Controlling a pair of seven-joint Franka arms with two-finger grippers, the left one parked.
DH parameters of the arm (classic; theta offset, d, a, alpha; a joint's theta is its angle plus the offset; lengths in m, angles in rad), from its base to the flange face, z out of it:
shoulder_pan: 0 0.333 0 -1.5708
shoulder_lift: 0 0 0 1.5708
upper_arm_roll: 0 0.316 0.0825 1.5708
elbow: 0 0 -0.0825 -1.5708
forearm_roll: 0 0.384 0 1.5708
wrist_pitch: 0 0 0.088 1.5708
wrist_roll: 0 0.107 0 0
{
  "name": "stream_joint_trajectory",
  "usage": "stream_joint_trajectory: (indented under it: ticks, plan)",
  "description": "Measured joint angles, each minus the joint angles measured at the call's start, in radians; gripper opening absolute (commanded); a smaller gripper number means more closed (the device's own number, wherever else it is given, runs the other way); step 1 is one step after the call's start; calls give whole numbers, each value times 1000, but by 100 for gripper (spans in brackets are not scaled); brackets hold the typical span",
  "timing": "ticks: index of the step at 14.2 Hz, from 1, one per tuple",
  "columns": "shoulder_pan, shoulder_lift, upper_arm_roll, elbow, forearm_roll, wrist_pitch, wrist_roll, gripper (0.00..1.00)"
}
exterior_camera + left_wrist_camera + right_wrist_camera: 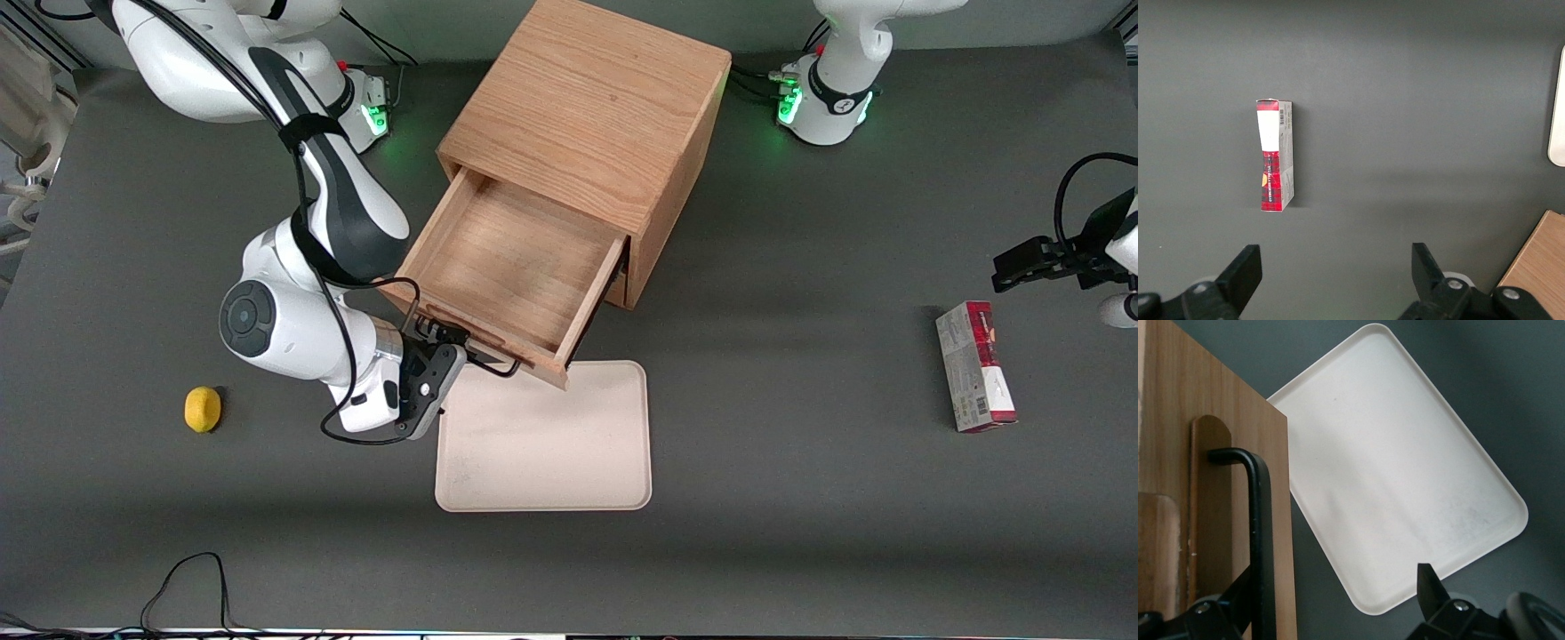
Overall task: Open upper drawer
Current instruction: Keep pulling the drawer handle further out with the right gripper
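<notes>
Table: dark grey mat, everything sits on it.
Cabinet: boxy oak thing, farthest from the front camera of the lot, turned at an angle.
Upper drawer: pulled well out of the cabinet toward the front camera, shallow wooden tray body bare inside. Its front corner overhangs the edge of the tray.
Tray: pale cream, rounded corners, flat on the table in front of the drawer and nearer the camera.
Gripper: right at the drawer front, at the end of it toward the working arm's side. Fingers are spread apart, not clamped on anything. In the right wrist view one finger sits just beside the bar and the other finger hangs over the tray.
Handle: black metal bar mounted on the drawer front.
Box: red and white carton lying flat, way off toward the parked arm's end.
Lemon: small yellow one, toward the working arm's end, well apart from the tray.
</notes>
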Motion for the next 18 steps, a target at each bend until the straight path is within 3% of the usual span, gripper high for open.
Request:
stream_joint_trajectory:
  ticks: [18]
  plan:
    - [-39,16,0,34,0,2,-8,100]
